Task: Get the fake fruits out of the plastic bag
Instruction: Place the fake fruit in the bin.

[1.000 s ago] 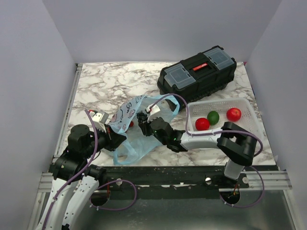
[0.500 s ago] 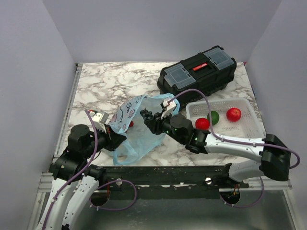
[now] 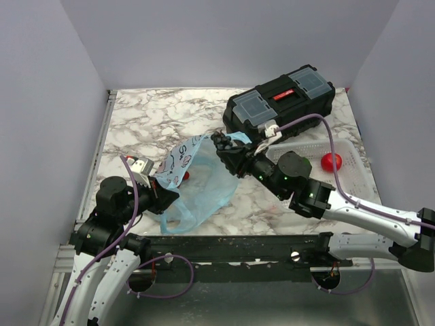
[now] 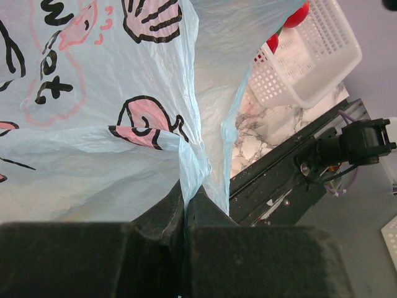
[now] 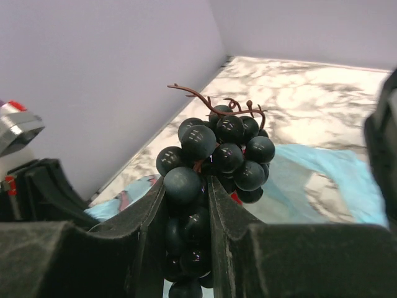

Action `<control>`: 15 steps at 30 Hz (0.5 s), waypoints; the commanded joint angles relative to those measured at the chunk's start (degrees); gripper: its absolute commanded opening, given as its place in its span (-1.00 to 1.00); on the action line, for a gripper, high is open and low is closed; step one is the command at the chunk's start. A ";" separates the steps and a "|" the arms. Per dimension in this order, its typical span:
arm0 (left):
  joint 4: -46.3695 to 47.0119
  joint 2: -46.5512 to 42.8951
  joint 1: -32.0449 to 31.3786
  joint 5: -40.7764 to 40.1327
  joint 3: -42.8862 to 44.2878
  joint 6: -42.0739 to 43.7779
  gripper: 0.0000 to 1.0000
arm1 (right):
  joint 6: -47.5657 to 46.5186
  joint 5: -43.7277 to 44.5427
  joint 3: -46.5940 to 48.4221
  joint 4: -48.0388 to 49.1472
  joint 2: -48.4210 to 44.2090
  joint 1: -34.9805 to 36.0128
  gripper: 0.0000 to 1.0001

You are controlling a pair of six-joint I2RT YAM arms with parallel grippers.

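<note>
The right end effector (image 5: pixel 186 192) grips the grapes (image 5: pixel 218 149) above the bag (image 3: pixel 198 189), which lies on the bench (image 3: pixel 153 119). The left end effector (image 4: pixel 186 202) pinches the bag's edge.

The plastic bag (image 3: pixel 197 187) lies left of the basket (image 3: pixel 350 153) holding a fruit (image 3: pixel 331 161), with the toolbox (image 3: pixel 279 107) behind the basket.

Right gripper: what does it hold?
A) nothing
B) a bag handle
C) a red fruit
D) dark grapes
D: the right wrist view shows the right gripper clamped on the grapes, with the bag below.
</note>
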 commanded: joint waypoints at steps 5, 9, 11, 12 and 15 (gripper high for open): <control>0.09 0.36 -0.22 0.08 -0.38 0.34 -1.00 | -6.30 32.02 -0.11 -7.52 -6.03 0.02 -0.99; 0.09 0.83 -0.22 0.08 -0.38 0.34 -1.00 | -9.82 46.73 0.35 -8.50 -6.39 -0.14 -0.99; 0.10 1.13 -0.23 0.13 -0.37 0.34 -1.00 | -12.17 52.76 0.82 -8.69 -5.27 -0.99 -0.99; 0.09 1.27 -0.21 0.11 -0.31 0.34 -1.00 | -12.71 54.53 1.08 -9.17 -4.80 -2.07 -0.99; -0.07 1.52 -0.22 0.13 -0.29 0.34 -1.00 | -4.76 53.31 2.82 -19.19 -5.29 -9.39 -0.99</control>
